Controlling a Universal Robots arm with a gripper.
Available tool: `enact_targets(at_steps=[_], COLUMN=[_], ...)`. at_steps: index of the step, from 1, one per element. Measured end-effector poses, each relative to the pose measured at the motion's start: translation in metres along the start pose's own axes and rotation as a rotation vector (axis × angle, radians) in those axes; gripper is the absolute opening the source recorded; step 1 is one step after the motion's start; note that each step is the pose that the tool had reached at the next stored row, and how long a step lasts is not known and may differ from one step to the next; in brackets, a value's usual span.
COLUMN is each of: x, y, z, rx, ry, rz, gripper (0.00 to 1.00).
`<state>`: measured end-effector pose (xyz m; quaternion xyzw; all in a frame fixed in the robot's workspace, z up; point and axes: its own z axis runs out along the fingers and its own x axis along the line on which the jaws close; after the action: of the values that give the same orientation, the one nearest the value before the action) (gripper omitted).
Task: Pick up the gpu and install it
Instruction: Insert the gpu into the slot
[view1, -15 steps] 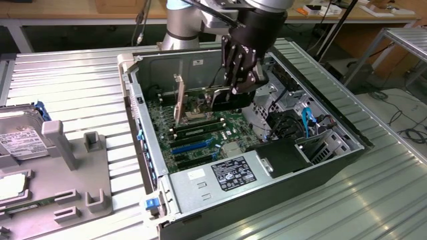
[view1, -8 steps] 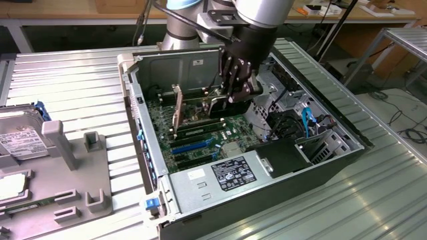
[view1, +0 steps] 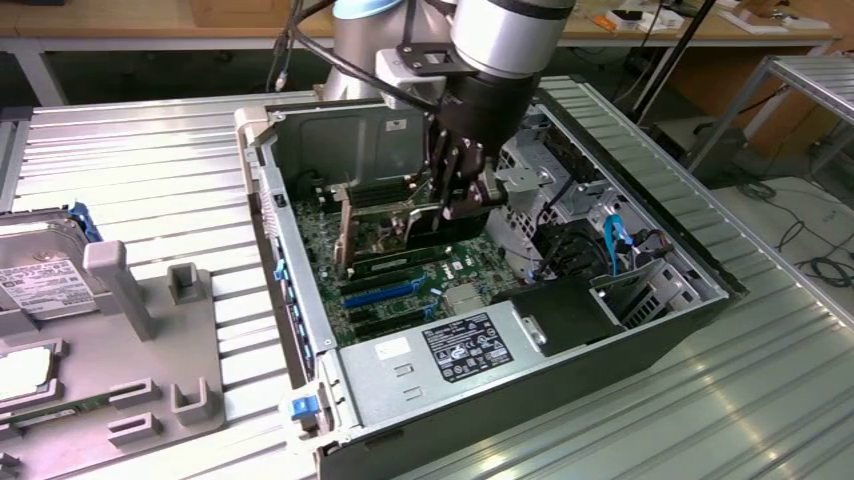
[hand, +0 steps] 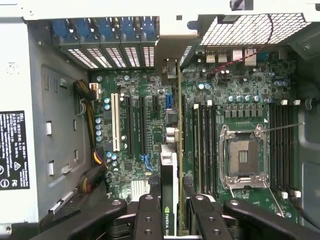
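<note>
Thin black gpu card clamped edge-on in the black gripper, fingers set narrow on it.
Held straight ahead of the fingers inside the open dark computer case, over the green motherboard. Long axis parallel to the black expansion slots just beside, pointing at the blue-latched bracket wall beyond. Seated or not: cannot tell.

Metal table bears computer case and tray.
</note>
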<state>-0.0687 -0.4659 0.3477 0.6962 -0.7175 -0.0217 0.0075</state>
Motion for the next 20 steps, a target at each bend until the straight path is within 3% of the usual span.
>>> enact_targets(at_steps=[9, 16, 20], x=[0.0, 0.001, 0.001], y=[0.0092, 0.0158, 0.0166], z=[0.0102, 0.0256, 0.0371], rx=[0.0175, 0.0235, 0.0235], ry=[-0.0014, -0.0016, -0.0015], rz=[-0.008, -0.008, -0.008], gripper=[0.27, 0.27, 0.27])
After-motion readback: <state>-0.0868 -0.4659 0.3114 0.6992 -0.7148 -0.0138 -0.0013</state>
